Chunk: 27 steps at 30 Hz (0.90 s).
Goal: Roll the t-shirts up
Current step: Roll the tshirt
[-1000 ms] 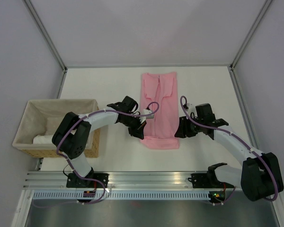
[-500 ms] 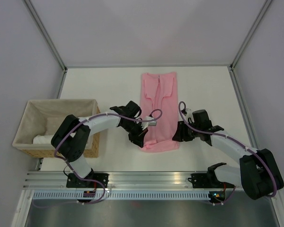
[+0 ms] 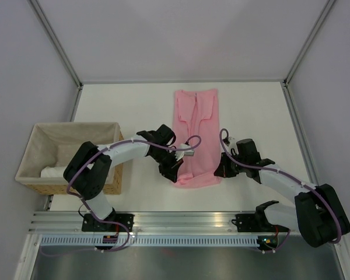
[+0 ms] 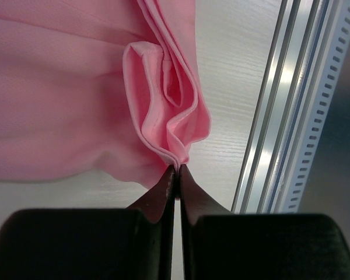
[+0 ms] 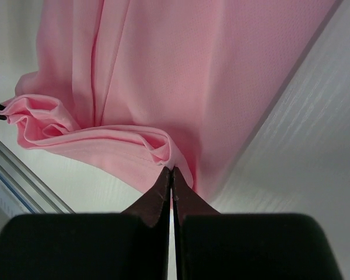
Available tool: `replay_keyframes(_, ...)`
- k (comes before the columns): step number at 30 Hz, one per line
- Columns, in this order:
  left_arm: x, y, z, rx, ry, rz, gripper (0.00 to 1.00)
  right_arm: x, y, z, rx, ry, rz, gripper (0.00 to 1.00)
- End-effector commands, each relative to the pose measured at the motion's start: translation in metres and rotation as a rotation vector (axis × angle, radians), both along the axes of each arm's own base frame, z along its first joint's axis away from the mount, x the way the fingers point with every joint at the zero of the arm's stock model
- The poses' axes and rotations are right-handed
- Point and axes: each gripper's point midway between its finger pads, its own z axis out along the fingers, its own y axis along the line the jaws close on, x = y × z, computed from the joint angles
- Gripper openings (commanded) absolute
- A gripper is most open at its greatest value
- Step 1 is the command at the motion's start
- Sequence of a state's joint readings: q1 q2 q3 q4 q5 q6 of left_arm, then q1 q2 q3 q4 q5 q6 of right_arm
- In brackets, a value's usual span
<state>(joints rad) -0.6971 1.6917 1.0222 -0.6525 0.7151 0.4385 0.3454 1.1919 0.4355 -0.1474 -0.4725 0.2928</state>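
T-shirt [image 3: 197, 125], pink, folded narrow, hem bunched; L fingers [image 4: 157, 204] & R fingers [image 5: 154, 201] clenched on hem corners.

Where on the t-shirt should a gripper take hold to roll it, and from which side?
At the near hem's two corners, each from its own outer side. The t-shirt lies folded in a narrow strip running away from the arms, so the roll best starts at that short edge. The left gripper and right gripper pinch there.

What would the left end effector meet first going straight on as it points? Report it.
The pink t-shirt: the left end effector is shut on its bunched near corner, so straight on it likely pushes into those folds first.
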Motion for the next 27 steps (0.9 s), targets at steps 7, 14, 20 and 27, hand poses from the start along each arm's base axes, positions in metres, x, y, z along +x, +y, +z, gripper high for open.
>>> replay_keyframes(7,0.037,-0.026,0.022,-0.047,-0.048,0.022,0.11,0.01,-0.007,0.011,-0.023,-0.032,-0.096,0.0)
replay_keyframes(14,0.061,-0.005,-0.001,0.036,0.058,0.169,0.09,0.016,-0.008,0.014,-0.021,-0.035,-0.124,0.0)
replay_keyframes(20,0.08,-0.016,0.021,-0.04,0.033,0.182,0.1,0.016,-0.007,0.016,-0.004,-0.047,-0.134,0.0)
replay_keyframes(27,0.082,-0.027,0.021,-0.062,0.054,0.16,0.12,0.018,-0.006,0.018,0.005,-0.054,-0.137,0.0)
